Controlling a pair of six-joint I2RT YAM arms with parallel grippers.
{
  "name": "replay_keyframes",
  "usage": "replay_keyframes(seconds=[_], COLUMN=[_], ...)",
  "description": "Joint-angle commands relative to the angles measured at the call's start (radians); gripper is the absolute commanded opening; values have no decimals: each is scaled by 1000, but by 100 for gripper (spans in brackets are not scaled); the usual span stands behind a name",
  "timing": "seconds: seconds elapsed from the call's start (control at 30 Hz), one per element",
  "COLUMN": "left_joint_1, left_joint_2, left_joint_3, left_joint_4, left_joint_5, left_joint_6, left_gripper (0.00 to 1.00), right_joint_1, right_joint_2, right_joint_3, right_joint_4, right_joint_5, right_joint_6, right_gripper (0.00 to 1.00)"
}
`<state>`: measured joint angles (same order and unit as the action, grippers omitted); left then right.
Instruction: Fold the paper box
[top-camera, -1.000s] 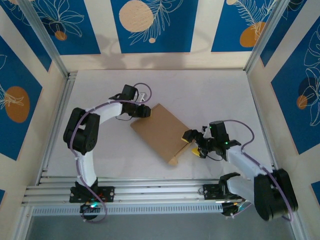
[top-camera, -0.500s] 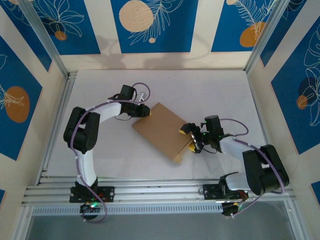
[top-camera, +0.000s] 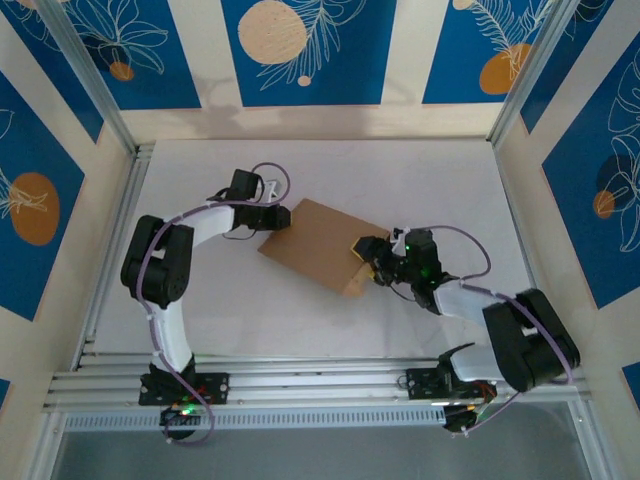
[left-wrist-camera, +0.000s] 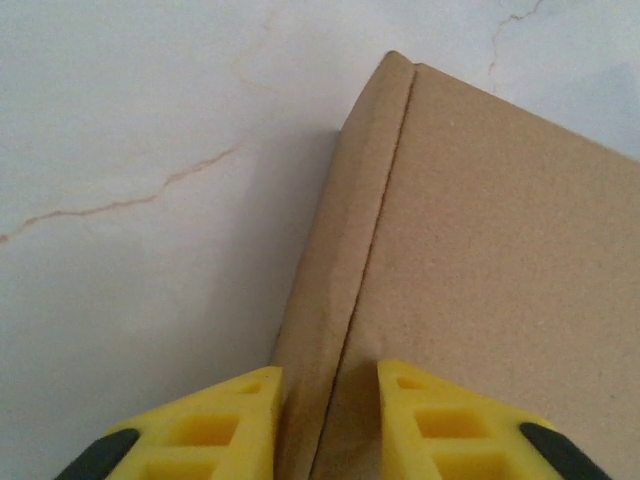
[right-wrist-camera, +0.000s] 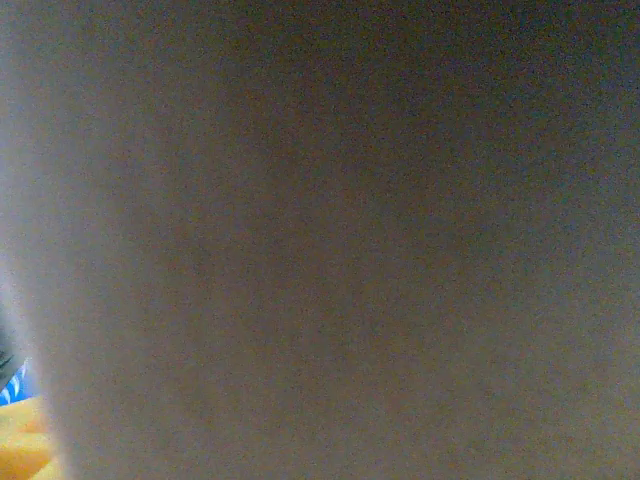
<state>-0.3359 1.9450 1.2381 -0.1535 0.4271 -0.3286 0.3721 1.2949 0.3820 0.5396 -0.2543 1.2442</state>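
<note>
Here we are: the paper box (top-camera: 318, 243) lies about mid-table on the white marbled table (top-camera: 430, 180), turned at a slant so one corner points to the far side. From above its brown top panel looks flat and closed, and a paler side face shows at the near right corner.

The left arm reaches in from the left, and the left gripper (top-camera: 282, 217) is down at the box's far left edge. On the left wrist camera the box (left-wrist-camera: 500, 250) fills the right half, with a crease running along its top edge and the side wall dropping to the table (left-wrist-camera: 140, 150). The left gripper (left-wrist-camera: 330, 400) straddles that edge. One of the yellow fingers (left-wrist-camera: 205, 430) sits on the outside by the wall and the other over the top panel. The jaws stand narrowly apart with the cardboard ridge between them, but whether they actually pinch it, I cannot tell.

Over on the other side, the right arm is bent low across the table, and the right gripper (top-camera: 368, 262) is right against the box's near right end. Its wrist camera gives a blurred grey-brown surface hard up to the lens, with a scrap of yellow finger (right-wrist-camera: 20, 455) at the bottom left corner. Open or closed? Open, but whether it is closing, I cannot tell.
</note>
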Motion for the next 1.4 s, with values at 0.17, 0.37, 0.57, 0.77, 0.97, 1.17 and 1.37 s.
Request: replay_keyframes(seconds=[0.17,0.37,0.57,0.77,0.97,1.17,1.37], left_joint_1=[-35,-40,-173,-620,-847,-868,-868], left_joint_2=[-95,-419,-793,-1035,-1065,-969,-823], left_joint_3=[-117,-119,-213,-392,-532,-568,-655], left_joint_4=[-286,-332,-261,-152,13,163,661], left_joint_5=[-84,-327,-448,-801,-1032,-1102,-1263], left_joint_6=[14,102,336,777,1059,1206,1507], left_gripper=[50,78,100,100,100,100,93], right_joint_1=[-45,-132,-163,-170,-162,-148,-127], right_joint_2=[-119,-189,-228,-260,-288,-314,-333], right_joint_3=[107,118,134,143,161,171,157], right_joint_4=[-214,-376,-436,-406,-385,-375,-308], right_joint_5=[-127,-255,-348,-430,-467,-485,-488], right_joint_6=[-54,-31,20,141,236,293,369], right_gripper=[36,30,30,29,27,28,28])
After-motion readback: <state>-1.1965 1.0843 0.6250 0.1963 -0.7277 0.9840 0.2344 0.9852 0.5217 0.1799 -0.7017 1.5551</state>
